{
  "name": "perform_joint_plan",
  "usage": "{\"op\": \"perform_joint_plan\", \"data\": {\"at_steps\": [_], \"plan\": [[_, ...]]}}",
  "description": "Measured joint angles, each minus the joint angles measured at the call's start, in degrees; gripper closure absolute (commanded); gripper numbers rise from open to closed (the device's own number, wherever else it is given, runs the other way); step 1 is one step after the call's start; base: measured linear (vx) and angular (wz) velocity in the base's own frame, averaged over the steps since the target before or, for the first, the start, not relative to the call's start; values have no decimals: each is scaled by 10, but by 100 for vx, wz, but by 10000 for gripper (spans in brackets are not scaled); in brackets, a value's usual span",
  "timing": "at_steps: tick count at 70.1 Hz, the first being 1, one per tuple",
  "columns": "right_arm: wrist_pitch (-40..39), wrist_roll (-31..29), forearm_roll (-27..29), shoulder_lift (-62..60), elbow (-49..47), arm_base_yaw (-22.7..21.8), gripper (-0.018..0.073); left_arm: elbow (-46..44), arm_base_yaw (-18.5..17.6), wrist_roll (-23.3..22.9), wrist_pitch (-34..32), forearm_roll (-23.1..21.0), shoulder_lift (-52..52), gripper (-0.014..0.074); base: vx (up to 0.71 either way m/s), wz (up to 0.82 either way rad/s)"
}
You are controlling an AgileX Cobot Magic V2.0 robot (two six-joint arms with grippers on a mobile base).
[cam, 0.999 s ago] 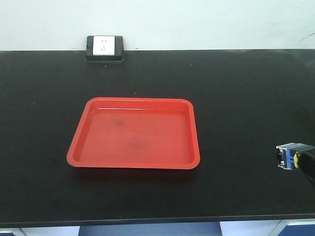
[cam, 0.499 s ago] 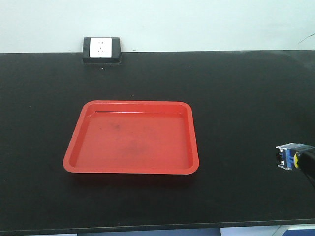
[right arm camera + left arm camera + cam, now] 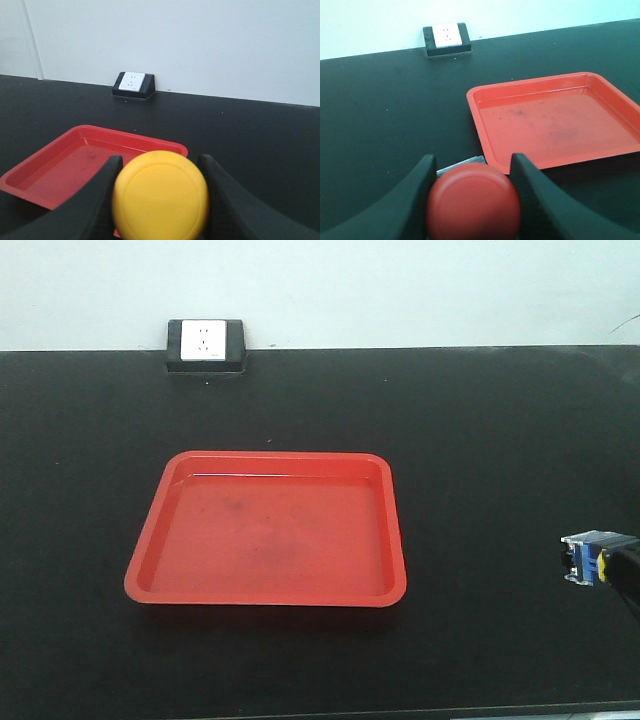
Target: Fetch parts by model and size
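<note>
Jaws of left gripper (image 3: 472,162) closed on red-capped switch (image 3: 472,207) beside red tray (image 3: 555,125); right gripper (image 3: 160,160) jaws closed on yellow-capped switch (image 3: 160,195).

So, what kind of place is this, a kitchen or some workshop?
Most likely a laboratory or electronics workbench: a long black benchtop along a plain wall, a power socket mounted at its back edge, a red tray, plus a red-capped switch and a yellow-capped switch.
</note>
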Motion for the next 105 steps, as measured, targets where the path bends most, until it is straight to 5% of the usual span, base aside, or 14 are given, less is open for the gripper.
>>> {"op": "perform_joint_plan", "data": {"at_steps": [105], "plan": [[0,0,0,1,0,0,569,0,0,0,0,0,0,603,1,0]]}}
